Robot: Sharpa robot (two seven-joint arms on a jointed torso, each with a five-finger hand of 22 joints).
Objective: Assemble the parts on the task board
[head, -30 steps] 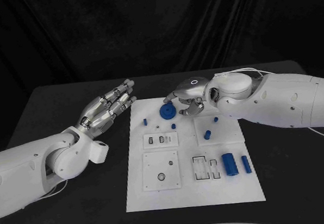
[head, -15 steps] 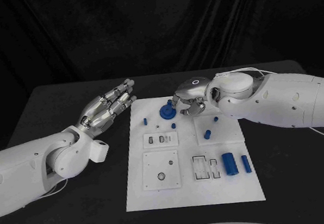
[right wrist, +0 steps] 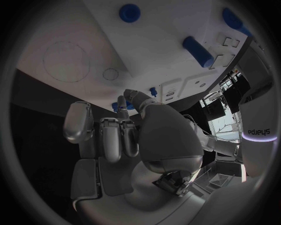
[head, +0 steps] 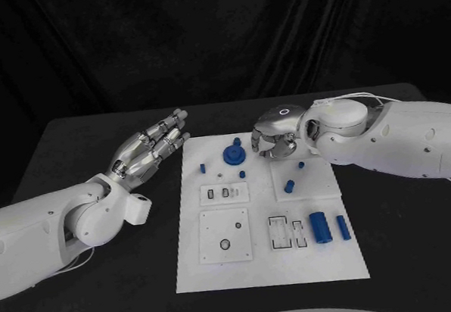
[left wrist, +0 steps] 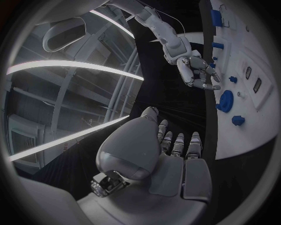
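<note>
The white task board (head: 262,262) lies in the middle of the table. A blue gear (head: 235,156) sits near the board's far edge, also seen as the blue gear (left wrist: 225,100) in the left wrist view. My right hand (head: 275,139) hovers just right of the gear, apart from it, its fingers loosely bent and holding nothing; the right hand (left wrist: 199,72) shows the same in the left wrist view. My left hand (head: 154,148) is held flat and empty off the board's far left corner. Two blue cylinders (head: 320,228) lie near the board's right edge.
Small blue pegs (head: 288,187) are scattered over the board's far half, with one peg (head: 202,169) by the left edge. Slotted recesses (head: 222,194) and a plate with a round hole (head: 225,245) mark the board's near half. Black table (head: 83,153) surrounds the board.
My right hand has moved away from the blue gear and drawn back to the right. The gear stays on the board. The left hand has not moved.
</note>
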